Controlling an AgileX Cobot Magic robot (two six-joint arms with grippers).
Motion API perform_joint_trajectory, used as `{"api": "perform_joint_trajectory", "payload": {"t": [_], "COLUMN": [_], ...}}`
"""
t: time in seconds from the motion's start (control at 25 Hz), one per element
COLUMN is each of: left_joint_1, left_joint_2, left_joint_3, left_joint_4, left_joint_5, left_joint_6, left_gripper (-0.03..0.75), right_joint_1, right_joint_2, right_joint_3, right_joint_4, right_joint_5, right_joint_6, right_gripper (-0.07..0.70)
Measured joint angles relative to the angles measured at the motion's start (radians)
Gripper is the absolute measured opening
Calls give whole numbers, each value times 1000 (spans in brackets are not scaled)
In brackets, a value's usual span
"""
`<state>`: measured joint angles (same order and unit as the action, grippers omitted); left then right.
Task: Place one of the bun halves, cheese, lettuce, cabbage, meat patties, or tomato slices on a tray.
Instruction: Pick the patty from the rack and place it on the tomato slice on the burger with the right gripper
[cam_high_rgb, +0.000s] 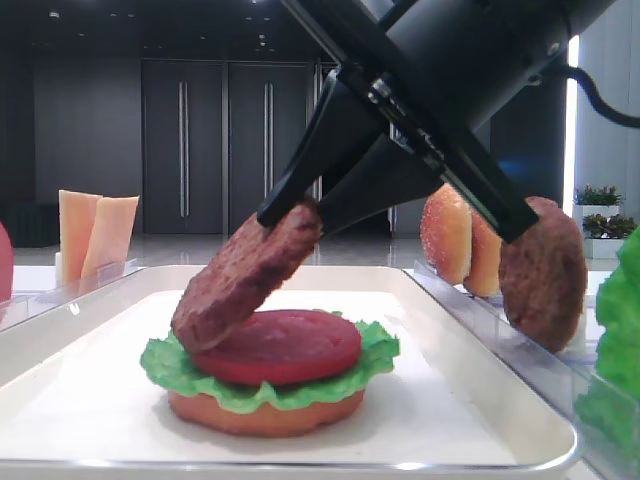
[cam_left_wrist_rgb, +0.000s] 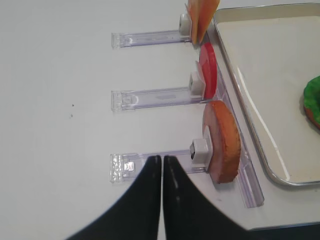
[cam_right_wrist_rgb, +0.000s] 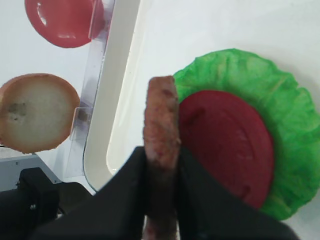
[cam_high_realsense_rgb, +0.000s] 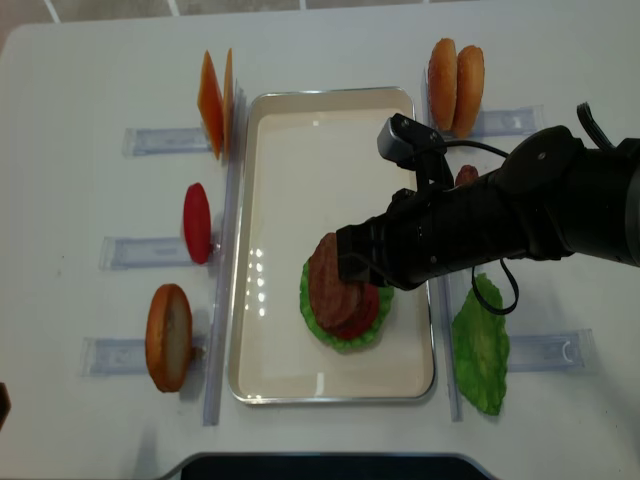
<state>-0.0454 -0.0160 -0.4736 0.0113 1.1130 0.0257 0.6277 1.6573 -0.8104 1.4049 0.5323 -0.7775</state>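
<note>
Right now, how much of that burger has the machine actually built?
Done: a bun base, lettuce and a tomato slice are stacked on the tray. In hand: the right tool is shut on a meat patty, tilted, its lower edge at the tomato. Left: laying it flat and letting go. The left tool is shut on nothing, off the tray.

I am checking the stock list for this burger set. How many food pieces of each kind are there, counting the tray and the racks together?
Bun halves: 4
Cheese slices: 2
Tomato slices: 2
Meat patties: 2
Lettuce leaves: 2
Total: 12
</note>
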Motion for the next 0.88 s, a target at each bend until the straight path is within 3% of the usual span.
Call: {"api": "perform_joint_trajectory", "payload": {"t": [0.44,0.88], "left_joint_1": [0,0], "left_joint_2": [0,0], "left_joint_3": [0,0], "left_joint_4": [0,0], "left_joint_5": [0,0], "left_joint_6": [0,0], "left_gripper": [0,0], "right_joint_1": [0,0], "right_joint_2": [0,0], "right_joint_3": [0,0], "right_joint_4": [-15,-23], "right_joint_5": [-1,-7], "right_joint_6": [7,10], "right_gripper": [154,384]}}
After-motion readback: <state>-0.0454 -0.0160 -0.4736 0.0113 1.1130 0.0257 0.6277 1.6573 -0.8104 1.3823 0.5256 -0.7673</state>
